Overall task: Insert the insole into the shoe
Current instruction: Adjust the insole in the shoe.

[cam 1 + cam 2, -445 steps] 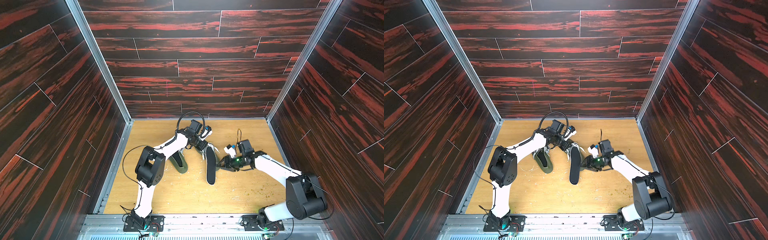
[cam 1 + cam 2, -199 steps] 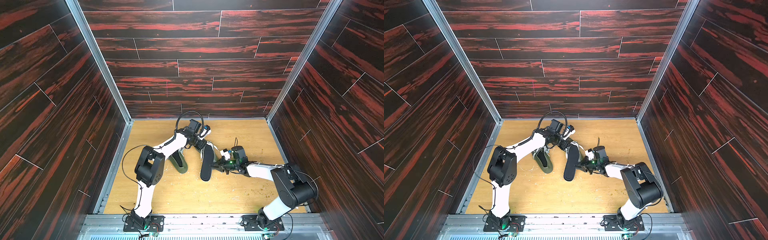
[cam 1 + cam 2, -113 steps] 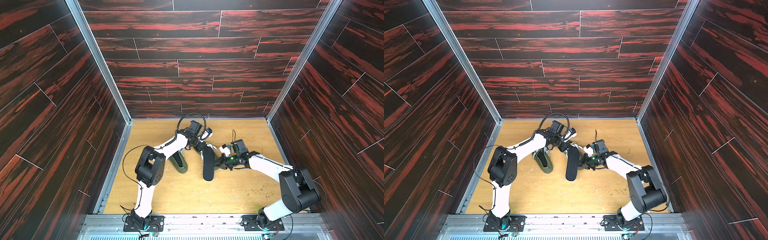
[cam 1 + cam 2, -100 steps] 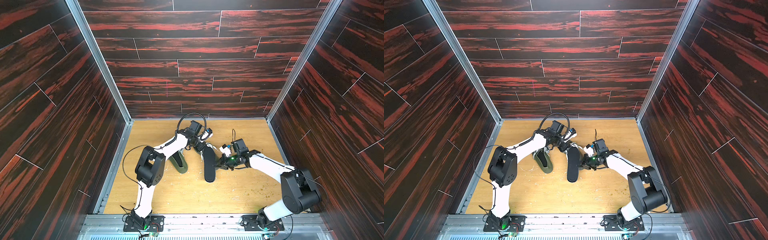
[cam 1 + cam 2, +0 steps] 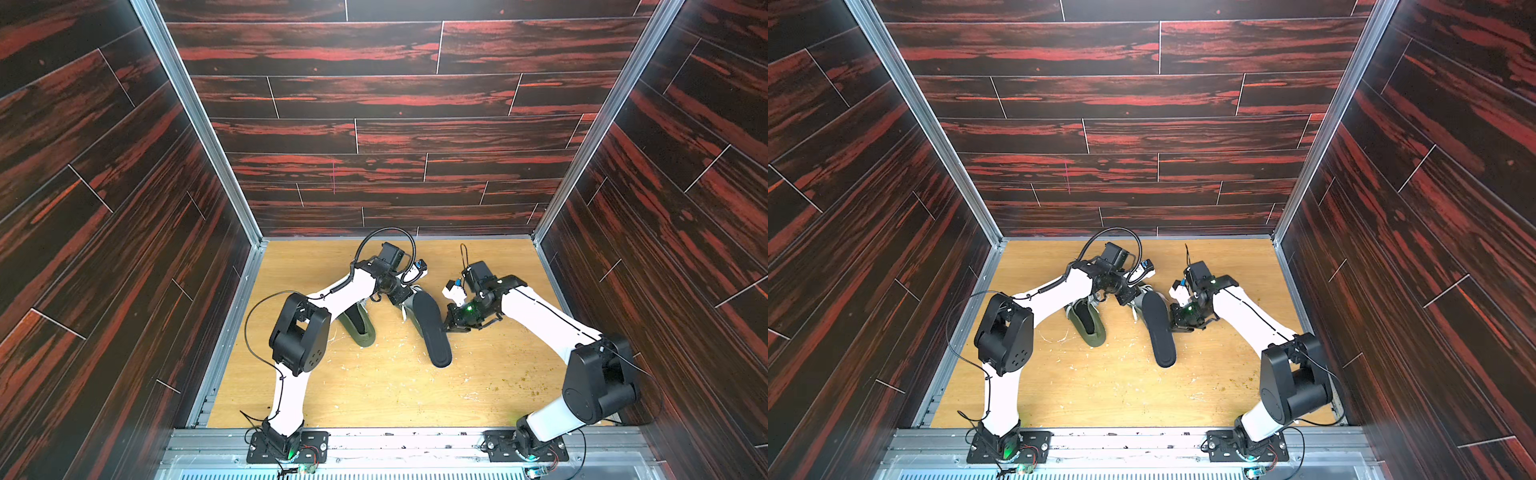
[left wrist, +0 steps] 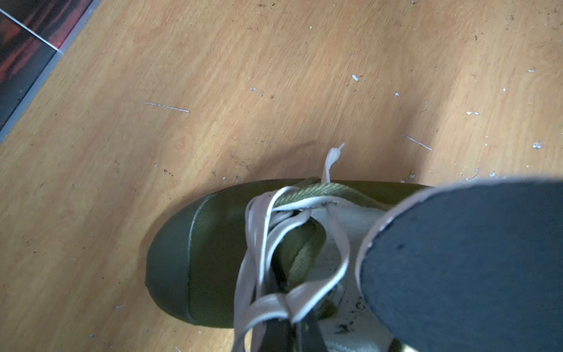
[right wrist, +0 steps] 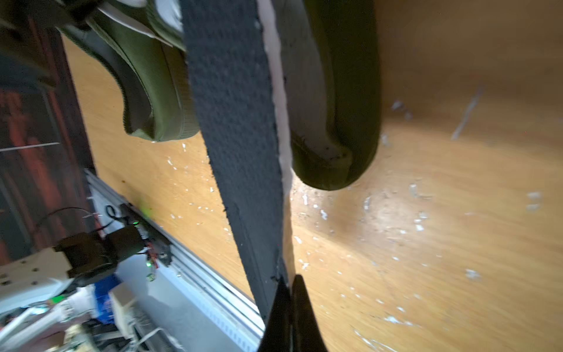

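An olive-green shoe (image 6: 207,259) with white laces stands on the wooden floor at mid-table, and in a top view this shoe (image 5: 408,305) shows only partly under my left gripper (image 5: 401,297). The left gripper (image 6: 292,335) is shut on the shoe at its laced upper edge. A long dark insole (image 5: 430,328) with a pale rim has its rounded end over the shoe's white-lined opening (image 6: 335,243); the rest slants out toward the table's front. My right gripper (image 7: 291,304) is shut on the insole (image 7: 237,122) at its side edge, to the right of it (image 5: 1173,326).
A second olive shoe (image 5: 359,328) lies just left of the held one, under the left forearm, and shows beside the insole in the right wrist view (image 7: 152,91). Dark panelled walls enclose three sides. A metal rail (image 5: 395,440) runs along the front. White flecks litter the floor.
The insole's free end has swung from the front left toward the right. The right gripper moved right and back with it. The left gripper stayed on the shoe.
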You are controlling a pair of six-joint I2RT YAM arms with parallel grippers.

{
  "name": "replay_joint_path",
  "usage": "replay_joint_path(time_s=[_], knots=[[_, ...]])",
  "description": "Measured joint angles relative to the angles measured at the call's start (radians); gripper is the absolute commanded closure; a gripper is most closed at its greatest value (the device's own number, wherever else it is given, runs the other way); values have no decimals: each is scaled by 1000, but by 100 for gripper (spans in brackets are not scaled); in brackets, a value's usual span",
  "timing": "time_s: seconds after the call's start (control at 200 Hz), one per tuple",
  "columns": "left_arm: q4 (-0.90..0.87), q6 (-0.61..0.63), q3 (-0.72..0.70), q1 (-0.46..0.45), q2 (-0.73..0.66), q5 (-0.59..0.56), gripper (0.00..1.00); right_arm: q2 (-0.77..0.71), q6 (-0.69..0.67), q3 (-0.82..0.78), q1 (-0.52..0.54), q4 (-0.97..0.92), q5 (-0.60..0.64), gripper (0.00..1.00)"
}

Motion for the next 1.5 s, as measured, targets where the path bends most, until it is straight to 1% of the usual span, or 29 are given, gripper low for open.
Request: replay_joint_path(time_s=[0.13, 0.286, 0.401, 0.466, 0.531, 0.611, 0.797, 0.807, 0.827, 0.847, 0.857, 0.867, 0.882, 1.032, 1.112, 1.137, 1.207, 1.293, 1.373, 1.438, 1.503], knots=[[18, -10, -8, -1, -1, 6, 100, 61, -55, 81, 0, -45, 50, 96], [44, -41, -16, -2, -1, 8, 100, 163, -105, 108, 0, -45, 89, 92], [48, -66, -16, -3, -1, 8, 100, 225, -134, 138, 0, -43, 142, 81], [48, -80, -16, -3, -1, 8, 100, 241, -143, 148, 0, -32, 167, 71], [48, -95, -15, -3, -1, 6, 100, 240, -145, 148, 0, -16, 182, 63], [40, -113, -9, -3, -1, 3, 100, 221, -135, 127, 0, 29, 182, 54], [34, -137, -2, -6, -1, -5, 100, 114, -114, 14, 0, 138, 166, 40], [34, -140, -2, -6, -1, -5, 100, 108, -109, 8, 0, 146, 165, 38], [34, -140, -2, -6, -1, -7, 100, 97, -108, -5, 0, 162, 162, 31], [34, -143, -2, -7, -1, -8, 100, 84, -96, -19, 0, 178, 159, 20], [33, -143, -2, -7, -1, -10, 100, 78, -103, -26, 0, 188, 158, 12], [33, -143, -2, -7, -1, -10, 100, 71, -97, -33, 0, 195, 157, 5], [33, -144, -2, -7, -1, -12, 100, 63, -87, -43, 0, 208, 154, 2], [16, -150, 5, -7, -1, -17, 100, -51, -53, -175, 0, 354, 143, 2], [10, -150, 8, -7, -1, -21, 100, -105, -27, -217, 1, 410, 180, 2], [10, -150, 8, -7, -1, -22, 100, -120, -19, -225, 2, 426, 203, 2], [6, -150, 10, -7, -1, -23, 100, -163, -10, -241, 19, 470, 321, 2], [4, -154, 19, -7, -1, -26, 100, -228, -12, -270, 74, 541, 539, 2], [4, -159, 32, -7, 0, -26, 100, -269, -5, -270, 106, 570, 664, 2], [4, -163, 45, -8, 1, -26, 100, -281, -10, -259, 103, 574, 701, 1], [3, -169, 60, -8, 2, -26, 100, -281, -26, -249, 95, 572, 681, 2]])
